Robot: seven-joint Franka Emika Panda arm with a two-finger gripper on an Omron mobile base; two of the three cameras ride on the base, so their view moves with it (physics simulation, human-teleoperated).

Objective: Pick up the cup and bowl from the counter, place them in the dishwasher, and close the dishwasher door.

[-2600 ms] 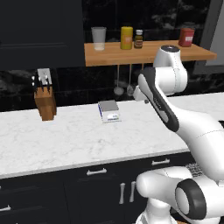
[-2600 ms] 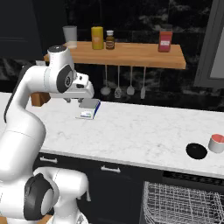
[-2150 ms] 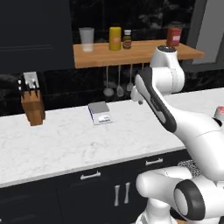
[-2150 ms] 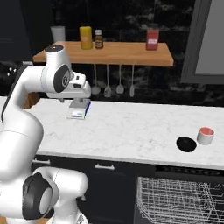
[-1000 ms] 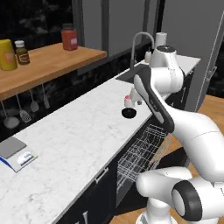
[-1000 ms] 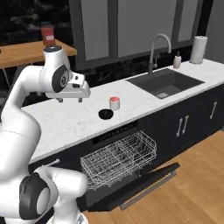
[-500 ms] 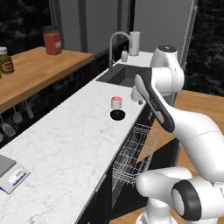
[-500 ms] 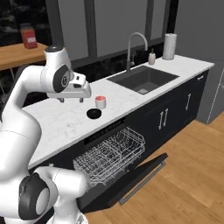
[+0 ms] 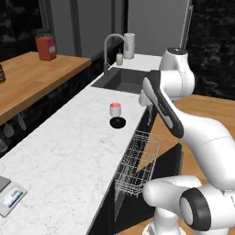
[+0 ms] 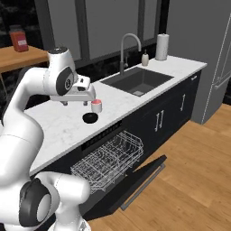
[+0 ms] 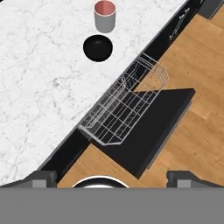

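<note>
- My tool hung spread wide and empty above the floor beside the tabletop.
- The cup stood just beside the bowl, both near the tabletop's front edge.
- The dishwasher door lay open, its wire rack pulled out.

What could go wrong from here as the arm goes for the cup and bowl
The cup and bowl sit close together near the counter edge, so the open gripper reaching for one could knock the other, possibly off the edge. The dishwasher door hangs part-way open with the rack pulled out, so the arm or base could catch on them when lowering the dishes.
</note>
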